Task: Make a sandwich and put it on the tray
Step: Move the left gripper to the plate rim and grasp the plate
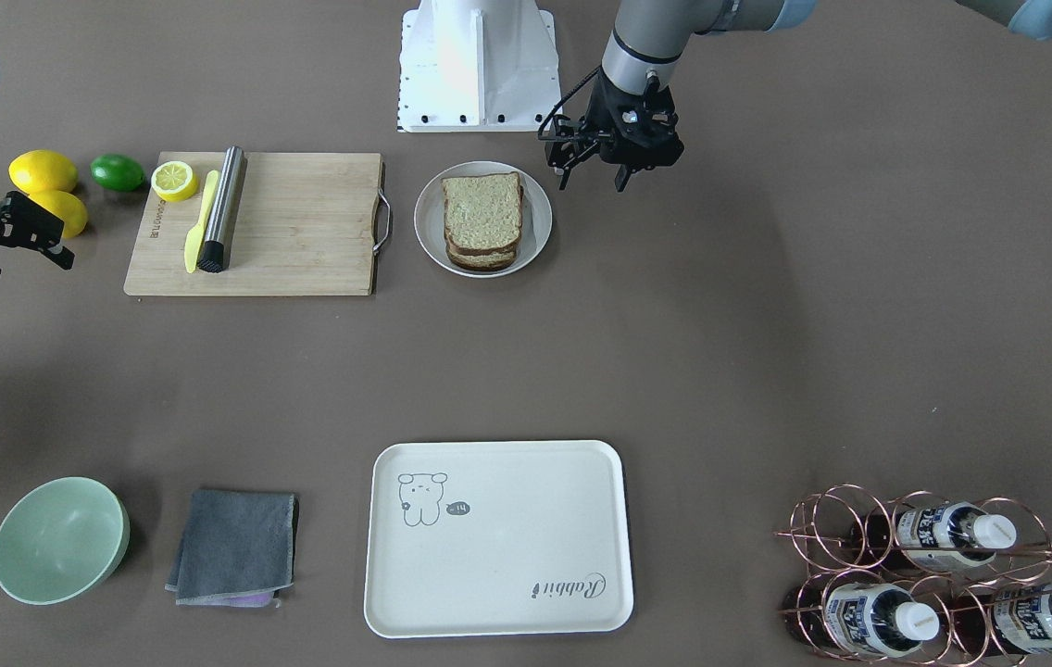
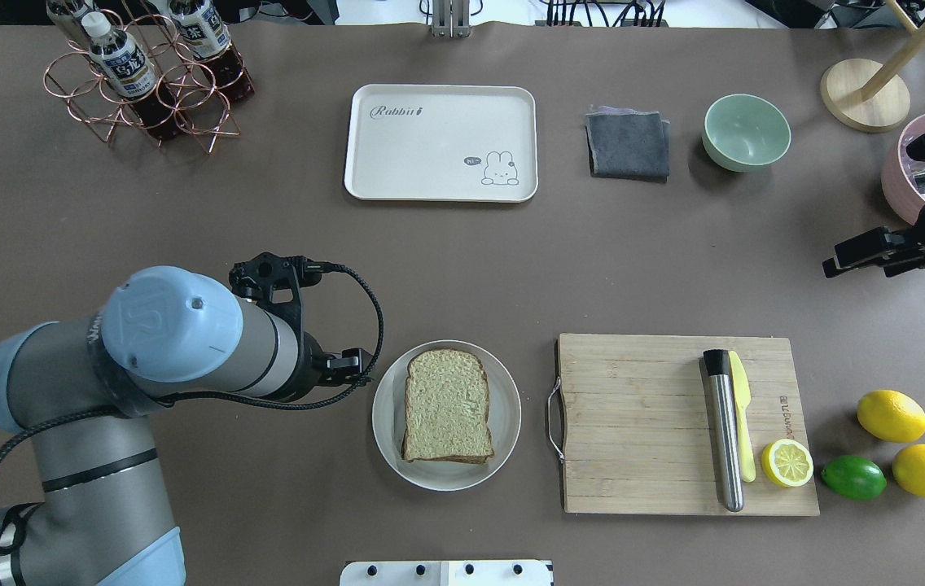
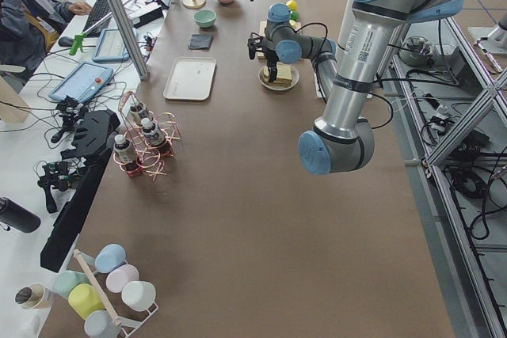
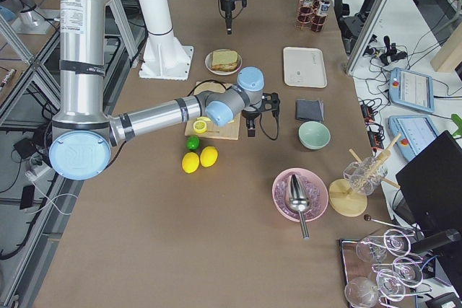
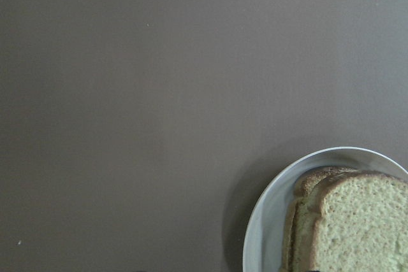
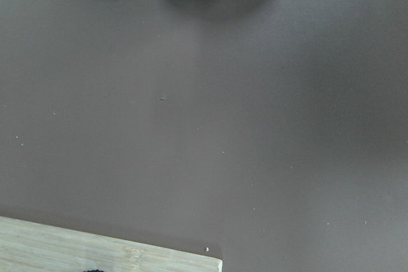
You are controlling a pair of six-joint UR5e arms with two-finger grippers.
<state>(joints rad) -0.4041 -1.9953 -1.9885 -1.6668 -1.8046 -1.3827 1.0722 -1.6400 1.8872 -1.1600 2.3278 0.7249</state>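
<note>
Located sandwich [image 1: 482,218] of stacked brown-crusted wholegrain bread slices on round white plate [image 1: 429,236]. Filling hidden. Not yet on cream-white rounded rectangular tray [image 1: 498,593], well apart across table. Positioned left gripper [image 1: 593,181] just beside plate, fingers spread, empty; judged staged for pickup. Observed right gripper [image 1: 31,269] near whole yellow lemons [image 1: 43,171], likewise spread, empty, clear of path.

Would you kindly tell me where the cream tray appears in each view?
Front-facing: tray bottom centre.
Overhead: tray top centre.
Exterior left: tray upper left of centre.
Exterior right: tray upper right of centre.
Left wrist: absent.
Right wrist: absent.
Landmark: grey cloth beside it.
</note>
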